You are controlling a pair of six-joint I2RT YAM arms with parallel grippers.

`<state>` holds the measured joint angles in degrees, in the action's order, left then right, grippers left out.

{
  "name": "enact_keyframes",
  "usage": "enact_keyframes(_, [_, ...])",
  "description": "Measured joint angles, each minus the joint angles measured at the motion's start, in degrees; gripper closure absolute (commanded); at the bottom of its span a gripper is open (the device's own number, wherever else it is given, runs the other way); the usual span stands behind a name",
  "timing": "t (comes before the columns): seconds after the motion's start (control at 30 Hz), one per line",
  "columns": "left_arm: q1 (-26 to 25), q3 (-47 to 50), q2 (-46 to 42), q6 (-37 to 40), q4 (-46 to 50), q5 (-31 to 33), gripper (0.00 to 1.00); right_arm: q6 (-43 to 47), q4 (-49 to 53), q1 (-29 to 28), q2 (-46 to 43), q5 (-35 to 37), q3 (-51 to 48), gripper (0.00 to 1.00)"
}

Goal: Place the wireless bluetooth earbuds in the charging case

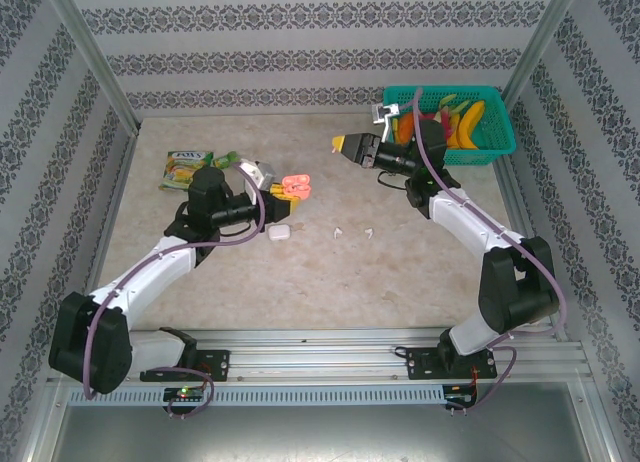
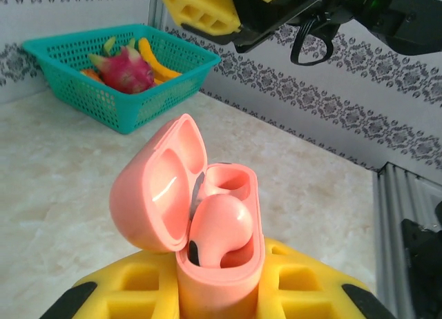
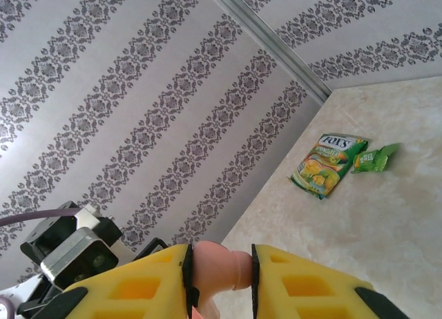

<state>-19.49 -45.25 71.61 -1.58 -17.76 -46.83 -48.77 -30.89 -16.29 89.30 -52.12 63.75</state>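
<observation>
My left gripper is shut on the body of a salmon-pink charging case, which it holds upright with the lid swung open to the back. One pink earbud sits in the case's near slot, and the far slot is empty. My right gripper, raised above the table right of the case, is shut on a second pink earbud. On the table lie two white earbuds and a shut white case.
A teal basket of fruit stands at the back right, close behind the right arm. A green snack packet and a small green wrapper lie at the back left. Patterned walls close in the table.
</observation>
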Motion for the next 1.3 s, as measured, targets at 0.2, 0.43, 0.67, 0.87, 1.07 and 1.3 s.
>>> enact_keyframes(0.2, [-0.04, 0.00, 2.62, 3.39, -4.63, 2.75, 1.00, 3.23, 2.47, -2.67, -0.79, 1.20, -1.05, 0.73])
enact_keyframes(0.43, [-0.44, 0.00, 3.96, 5.53, -8.02, 6.08, 1.00, 8.35, 7.89, -8.44, -5.03, 11.32, -4.17, 0.72])
enact_keyframes(0.67, [-1.68, 0.00, 3.93, 8.09, -10.25, 10.99, 1.00, 12.24, 12.57, -16.35, -8.79, 27.91, -5.81, 0.73])
enact_keyframes(0.87, [-1.95, 0.02, 3.93, 8.94, -11.78, 13.33, 1.00, 14.16, 14.08, -20.37, -8.96, 37.73, -5.92, 0.73])
enact_keyframes(1.07, [-2.01, 0.02, 3.93, 9.22, -11.85, 14.10, 1.00, 14.71, 14.64, -20.61, -8.98, 42.10, -5.90, 0.73])
enact_keyframes(1.3, [-2.32, 0.02, 3.93, 9.75, -11.85, 14.10, 1.00, 14.73, 14.88, -20.59, -9.14, 44.24, -5.84, 0.73])
